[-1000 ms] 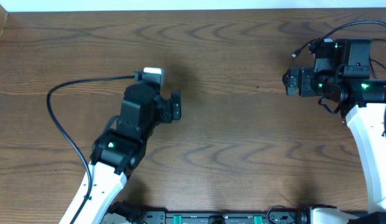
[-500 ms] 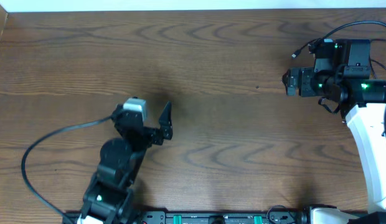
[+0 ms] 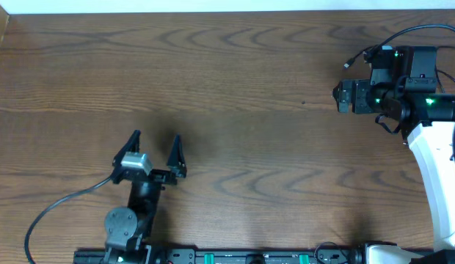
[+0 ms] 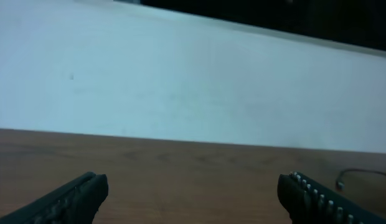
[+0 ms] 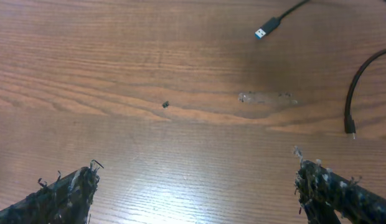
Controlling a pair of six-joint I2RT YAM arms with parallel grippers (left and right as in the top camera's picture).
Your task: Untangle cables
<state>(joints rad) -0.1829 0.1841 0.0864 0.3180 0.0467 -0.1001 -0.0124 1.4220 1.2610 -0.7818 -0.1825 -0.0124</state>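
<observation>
A thin black cable (image 3: 395, 34) lies at the far right of the table, and its loose plug end (image 3: 347, 64) is just above my right gripper (image 3: 339, 96). In the right wrist view that plug (image 5: 266, 29) has a blue tip, and a second black cable (image 5: 355, 87) curves down the right side. My right gripper (image 5: 196, 193) hangs open over bare wood, apart from both. My left gripper (image 3: 154, 143) is open and empty at the near left. The left wrist view shows a thin cable (image 4: 358, 177) far off to the right of my left gripper (image 4: 193, 199).
The left arm's own thick black cable (image 3: 59, 204) loops over the table near the front left corner. A small dark speck (image 5: 165, 104) and a pale smear (image 5: 266, 98) mark the wood under the right gripper. A white wall (image 4: 180, 81) stands behind the table's far edge.
My left arm has pulled back toward the near edge, and its gripper has swung to point away from it, staying open. The right arm and the cables have not moved.
</observation>
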